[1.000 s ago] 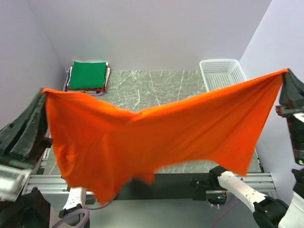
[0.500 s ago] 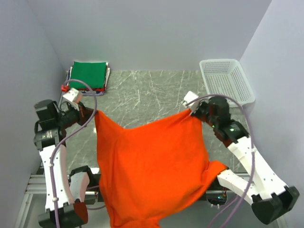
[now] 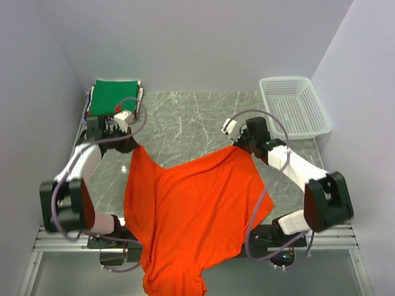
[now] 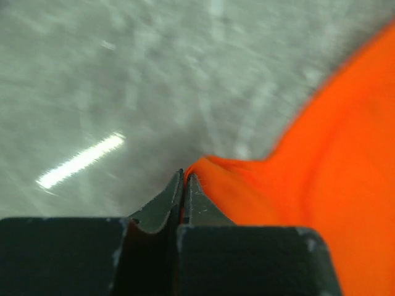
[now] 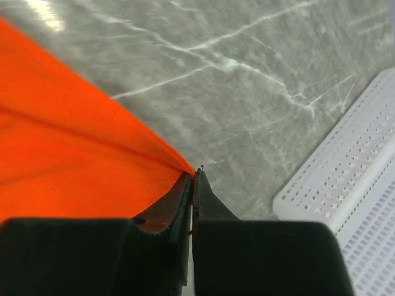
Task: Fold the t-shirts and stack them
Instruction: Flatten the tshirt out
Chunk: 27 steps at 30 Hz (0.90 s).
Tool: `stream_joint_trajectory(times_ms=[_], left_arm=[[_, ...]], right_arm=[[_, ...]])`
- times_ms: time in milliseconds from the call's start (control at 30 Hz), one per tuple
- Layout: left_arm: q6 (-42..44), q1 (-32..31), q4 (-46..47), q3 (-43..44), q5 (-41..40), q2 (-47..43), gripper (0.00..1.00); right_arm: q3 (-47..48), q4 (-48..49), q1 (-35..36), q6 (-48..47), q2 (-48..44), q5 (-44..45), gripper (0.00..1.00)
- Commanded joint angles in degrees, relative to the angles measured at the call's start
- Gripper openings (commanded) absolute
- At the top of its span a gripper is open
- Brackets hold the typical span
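Lowers the orange shirt [image 3: 191, 209] from a wide stretch in the air a second ago onto the bench [image 3: 185, 117]. Sets its top edge near mid-bench and lets the lower part hang over the near edge.

Pinches one top corner in the left pincer [image 4: 185, 179], pressed together on the cloth. Pinches the other corner in the right pincer [image 5: 193, 176], likewise pressed together. Draws the corners closer in than before.

Suggests laying-out nearly done, with smoothing and folding still ahead.

Shows nothing inside the basket [image 3: 290, 102] at far right. Shows the green shirt [image 3: 114, 97] folded at the far left corner, on top of others.
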Motion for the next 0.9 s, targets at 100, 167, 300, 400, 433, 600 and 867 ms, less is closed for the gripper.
stream_joint_trajectory(times_ms=[100, 167, 300, 400, 433, 600, 867], left_arm=[[1.58, -0.17, 7.38, 22.42, -7.38, 15.49, 0.01], [1.23, -0.17, 6.67, 27.28, -7.65, 21.12, 0.01], [0.79, -0.17, 4.65, 39.48, -8.09, 29.56, 0.01], [-0.08, -0.35, 4.82, 43.8, -8.18, 33.78, 0.01], [-0.43, -0.35, 4.82, 44.69, -7.74, 35.27, 0.01], [-1.32, -1.75, 5.79, 45.06, -8.0, 36.08, 0.01], [0.35, -3.6, 5.44, 38.91, -11.16, 30.73, 0.01]], right_arm=[[13.15, 4.93, -4.73, -1.48, 12.73, 2.17, 0.0], [15.97, 4.41, -5.7, -1.39, 15.55, 2.52, 0.0], [26.49, 0.99, -7.45, -0.52, 25.12, 4.53, 0.0], [33.53, -0.78, -9.04, -0.07, 31.1, 5.86, 0.0], [35.21, -1.3, -9.48, 0.01, 32.25, 6.38, 0.0], [42.86, -4.55, -10.71, 1.07, 37.01, 5.87, 0.0], [43.41, -6.67, -10.71, 1.34, 36.14, 3.84, 0.0]])
